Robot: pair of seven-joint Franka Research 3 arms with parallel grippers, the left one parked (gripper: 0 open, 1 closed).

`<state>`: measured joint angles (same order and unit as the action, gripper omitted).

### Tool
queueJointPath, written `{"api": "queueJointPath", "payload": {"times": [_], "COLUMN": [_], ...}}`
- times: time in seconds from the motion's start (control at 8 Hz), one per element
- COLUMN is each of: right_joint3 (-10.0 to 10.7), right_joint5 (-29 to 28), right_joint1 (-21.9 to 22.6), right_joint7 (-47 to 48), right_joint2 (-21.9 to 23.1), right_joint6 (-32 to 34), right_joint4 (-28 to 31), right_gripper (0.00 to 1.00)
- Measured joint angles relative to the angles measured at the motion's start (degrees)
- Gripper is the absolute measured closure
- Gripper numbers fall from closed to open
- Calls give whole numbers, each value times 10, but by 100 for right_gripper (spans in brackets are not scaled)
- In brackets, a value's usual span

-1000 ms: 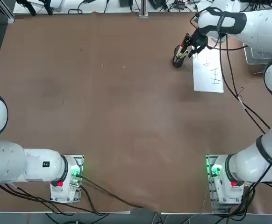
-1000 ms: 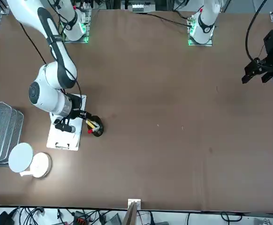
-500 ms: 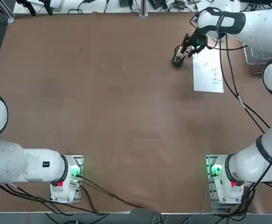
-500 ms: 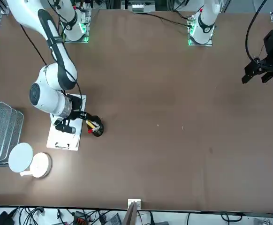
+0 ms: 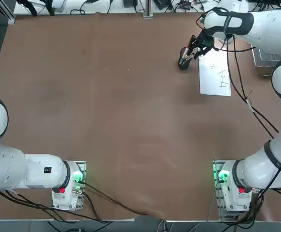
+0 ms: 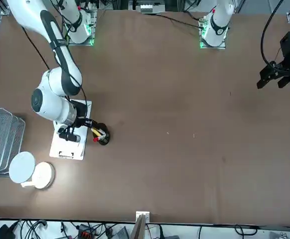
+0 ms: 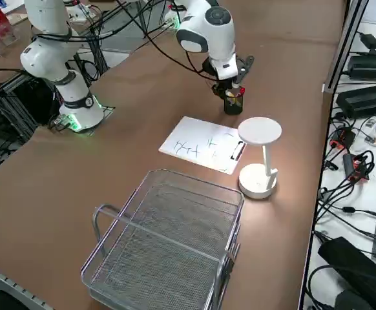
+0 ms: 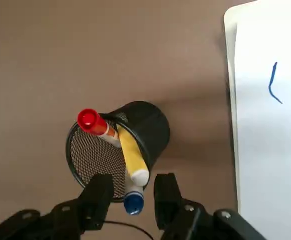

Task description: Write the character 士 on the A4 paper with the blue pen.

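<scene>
In the upper right of the top view, the white right arm with black joint bands bends over the table, its black two-finger right gripper angled downward, fingers apart.

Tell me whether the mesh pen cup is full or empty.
Not empty: the mesh pen cup holds the red marker, the yellow one and the blue one.

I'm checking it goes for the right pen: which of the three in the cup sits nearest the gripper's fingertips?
The blue-capped pen, its cap nearly between the right gripper's fingertips.
</scene>
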<state>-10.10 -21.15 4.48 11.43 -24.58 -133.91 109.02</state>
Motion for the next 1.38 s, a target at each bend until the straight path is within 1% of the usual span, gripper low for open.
{"api": "queueJointPath", "payload": {"times": [0.62, 1.38], "right_joint3": [0, 0], "right_joint5": [0, 0], "right_joint1": [0, 0], "right_joint7": [0, 0], "right_joint2": [0, -4], "right_joint6": [0, 0], "right_joint4": [-1, -1], "right_gripper": [52, 54]}}
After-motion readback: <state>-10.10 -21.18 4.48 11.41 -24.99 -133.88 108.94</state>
